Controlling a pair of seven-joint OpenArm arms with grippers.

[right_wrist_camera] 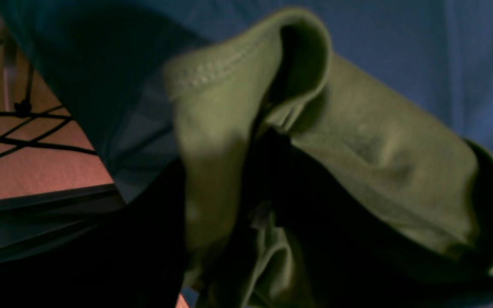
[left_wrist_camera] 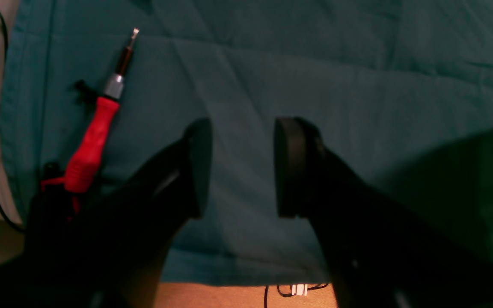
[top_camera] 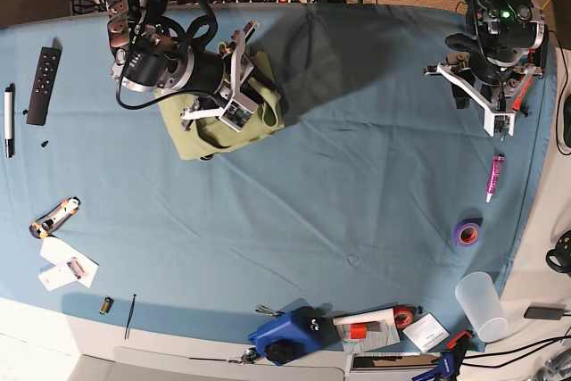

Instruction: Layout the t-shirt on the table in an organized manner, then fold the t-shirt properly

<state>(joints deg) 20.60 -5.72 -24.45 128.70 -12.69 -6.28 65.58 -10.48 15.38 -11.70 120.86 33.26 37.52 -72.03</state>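
The olive-green t-shirt (top_camera: 207,136) lies bunched in a heap left of centre on the light blue table (top_camera: 357,185). My right gripper (top_camera: 234,100) is over the heap. In the right wrist view a hemmed fold of the t-shirt (right_wrist_camera: 379,162) drapes over and between the dark fingers (right_wrist_camera: 152,239), hiding the tips of my right gripper (right_wrist_camera: 221,205). My left gripper (left_wrist_camera: 242,171) hangs open over bare table cloth (left_wrist_camera: 357,85) at the far right, well away from the shirt. In the base view the left gripper (top_camera: 484,100) has nothing in it.
A red-handled screwdriver (left_wrist_camera: 94,137) lies beside the left gripper. A remote (top_camera: 43,85), a pen (top_camera: 9,120) and a utility knife (top_camera: 53,216) sit along the left edge. A pink marker (top_camera: 493,176), a purple tape roll (top_camera: 467,234) and a plastic cup (top_camera: 477,305) are on the right. A blue tool (top_camera: 285,336) lies at the front edge.
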